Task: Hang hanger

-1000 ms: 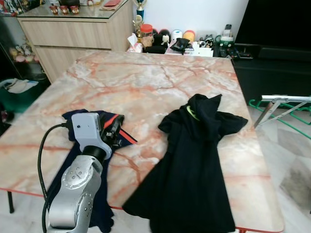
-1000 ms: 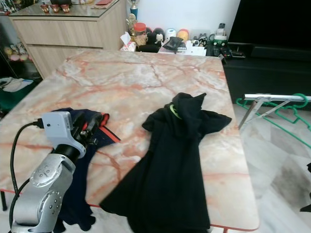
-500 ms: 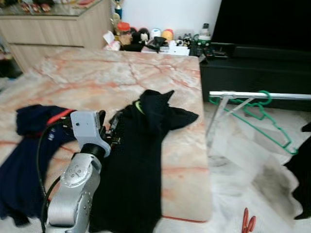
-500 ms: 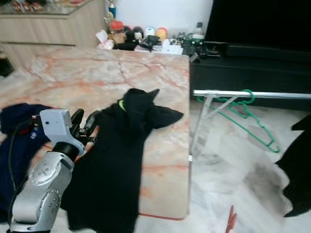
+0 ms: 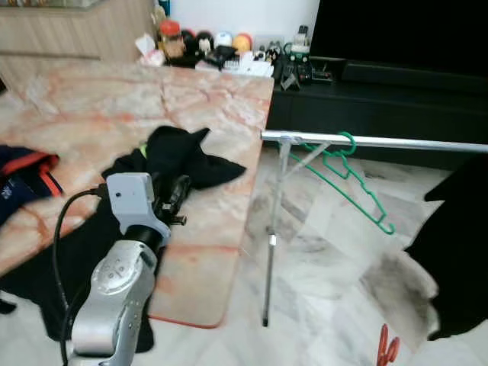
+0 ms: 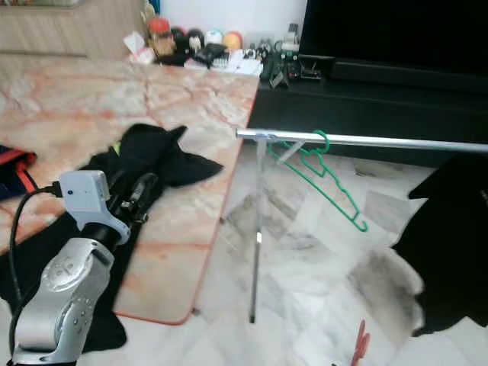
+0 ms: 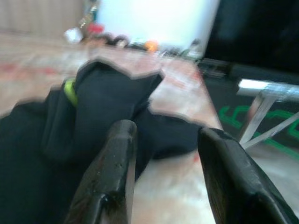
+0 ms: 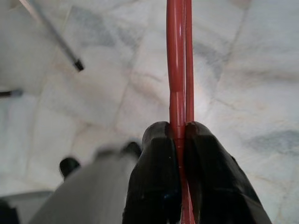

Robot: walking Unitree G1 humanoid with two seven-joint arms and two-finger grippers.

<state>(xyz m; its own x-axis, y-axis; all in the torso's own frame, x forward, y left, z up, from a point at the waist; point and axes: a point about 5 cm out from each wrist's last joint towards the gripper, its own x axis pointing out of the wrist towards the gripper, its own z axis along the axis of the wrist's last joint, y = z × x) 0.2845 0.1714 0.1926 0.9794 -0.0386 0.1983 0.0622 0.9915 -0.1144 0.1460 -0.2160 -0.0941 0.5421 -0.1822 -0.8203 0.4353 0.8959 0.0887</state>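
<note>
The right tool (image 8: pixel 176 140) pinches a red hanger (image 8: pixel 177 70) between its 2 fingers, low above the pale marble floor (image 5: pixel 328 267); the hanger's tip shows at the bottom of the eye views. The left tool (image 7: pixel 163 154) hovers with fingers wide apart over a black shirt (image 5: pixel 171 152) lying on the marble desk (image 5: pixel 114 91). A green hanger (image 5: pixel 347 179) hangs on the metal rail (image 5: pixel 381 142) beside the desk.

My left arm (image 5: pixel 114 297): silver rounded casing, pale grey boxy wrist module, looping black cable; left hand (image 7: pixel 161 175) with glossy black fingers.
</note>
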